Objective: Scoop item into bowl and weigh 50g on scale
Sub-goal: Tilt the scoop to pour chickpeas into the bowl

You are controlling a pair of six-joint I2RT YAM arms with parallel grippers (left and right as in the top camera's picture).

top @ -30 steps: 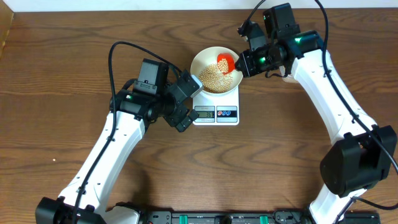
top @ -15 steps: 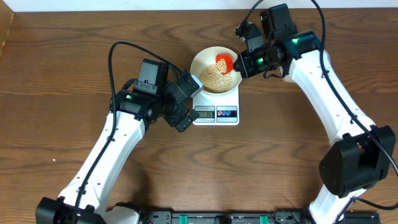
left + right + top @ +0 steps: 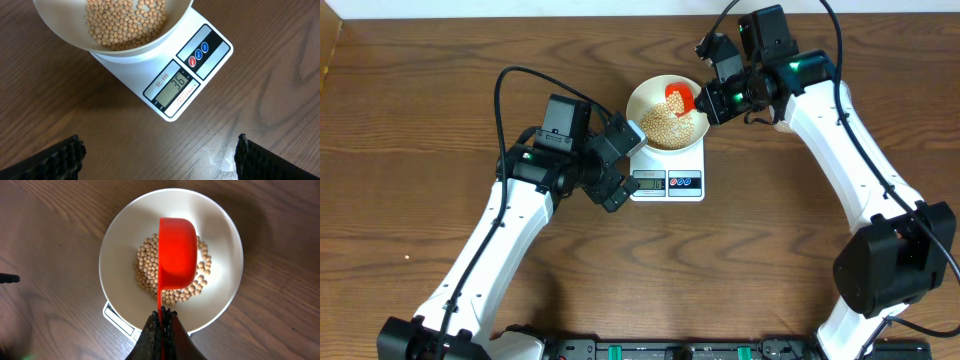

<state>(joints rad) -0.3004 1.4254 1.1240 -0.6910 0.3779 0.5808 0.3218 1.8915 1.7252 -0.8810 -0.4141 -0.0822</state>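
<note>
Beans (image 3: 146, 266) lie under the red scoop (image 3: 176, 252).
Your right gripper (image 3: 162, 317) clamps its handle, scoop pointing to 12 o'clock; left gripper (image 3: 157, 154) gapes.

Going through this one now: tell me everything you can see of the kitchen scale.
The scale is a small white rectangular slab, plastic by its look, lying flat on the brown wooden table. Its front strip carries a grey display reading 36, marked SF-400, beside a black panel with one red and two blue round buttons. The white bowl of beans sits on its platform, covering most of it. Nothing else touches it.
</note>
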